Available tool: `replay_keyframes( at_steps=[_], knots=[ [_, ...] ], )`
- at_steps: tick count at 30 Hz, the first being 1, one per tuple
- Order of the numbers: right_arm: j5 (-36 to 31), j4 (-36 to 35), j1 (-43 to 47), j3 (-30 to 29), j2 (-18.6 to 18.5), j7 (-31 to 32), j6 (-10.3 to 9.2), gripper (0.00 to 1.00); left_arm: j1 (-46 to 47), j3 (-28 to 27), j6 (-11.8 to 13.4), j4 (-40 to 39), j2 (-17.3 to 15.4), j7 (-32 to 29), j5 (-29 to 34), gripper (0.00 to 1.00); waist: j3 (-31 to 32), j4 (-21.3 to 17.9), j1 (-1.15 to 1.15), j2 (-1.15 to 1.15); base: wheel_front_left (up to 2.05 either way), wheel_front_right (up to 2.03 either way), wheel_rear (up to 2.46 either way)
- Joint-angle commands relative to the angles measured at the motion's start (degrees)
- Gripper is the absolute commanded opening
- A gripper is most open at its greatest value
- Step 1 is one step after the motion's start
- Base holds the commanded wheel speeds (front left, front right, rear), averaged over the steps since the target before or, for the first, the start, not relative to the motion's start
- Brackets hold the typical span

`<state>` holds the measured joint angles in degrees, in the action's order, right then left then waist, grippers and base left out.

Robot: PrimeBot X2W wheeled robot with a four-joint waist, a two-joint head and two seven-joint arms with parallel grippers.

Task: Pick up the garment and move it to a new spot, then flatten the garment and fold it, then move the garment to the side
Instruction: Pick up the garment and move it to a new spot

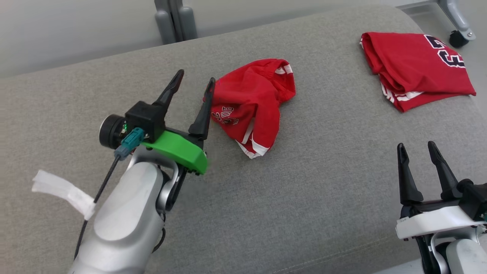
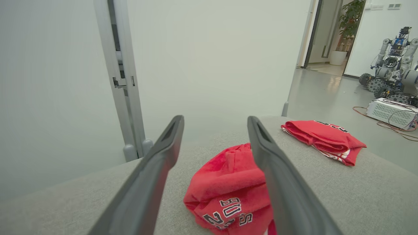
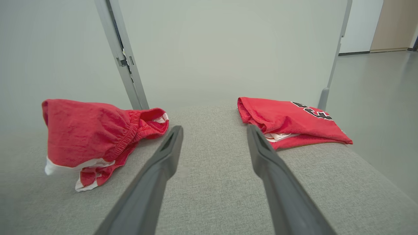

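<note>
Red shorts lie bunched mid-cushion, ready for flattening.
My left pincer stands apart and empty just left of the shorts. My right pincer, also apart, hovers at the near right over the grey cushion. I judge the placing done: next I must catch two edges and spread them. The heap's long axis runs near to far, a white-trimmed hem pointing toward me.
</note>
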<state>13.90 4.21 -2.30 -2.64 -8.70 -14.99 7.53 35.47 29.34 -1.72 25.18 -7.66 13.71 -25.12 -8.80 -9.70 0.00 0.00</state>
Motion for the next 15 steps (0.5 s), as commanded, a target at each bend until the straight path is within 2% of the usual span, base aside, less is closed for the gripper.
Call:
replay_keyframes(
  at_steps=[1, 10, 15],
  knots=[
    [0.0, 0.0, 0.8, -0.2, -0.2, -0.2, -0.10, 1.00, -1.6, -0.7, 0.5, -0.5, -1.0, 0.5, -0.2, 1.00, 1.8, 2.0, 0.00, 0.00, 0.00, 0.00, 0.00],
    [-0.5, -0.3, 2.1, -0.8, -0.4, -0.3, -0.10, 1.00, -9.1, -6.4, 3.8, -5.2, -5.3, 1.5, -0.8, 1.00, 3.7, 7.2, 0.00, 0.00, 0.00, 0.00, 0.00],
    [-0.5, -0.2, 2.4, -1.1, -0.7, -0.3, -0.10, 1.00, -14.0, -10.3, 5.5, -9.5, -6.1, 1.4, -0.3, 1.00, 4.4, 10.0, 0.00, 0.00, 0.00, 0.00, 0.00]
  ],
)
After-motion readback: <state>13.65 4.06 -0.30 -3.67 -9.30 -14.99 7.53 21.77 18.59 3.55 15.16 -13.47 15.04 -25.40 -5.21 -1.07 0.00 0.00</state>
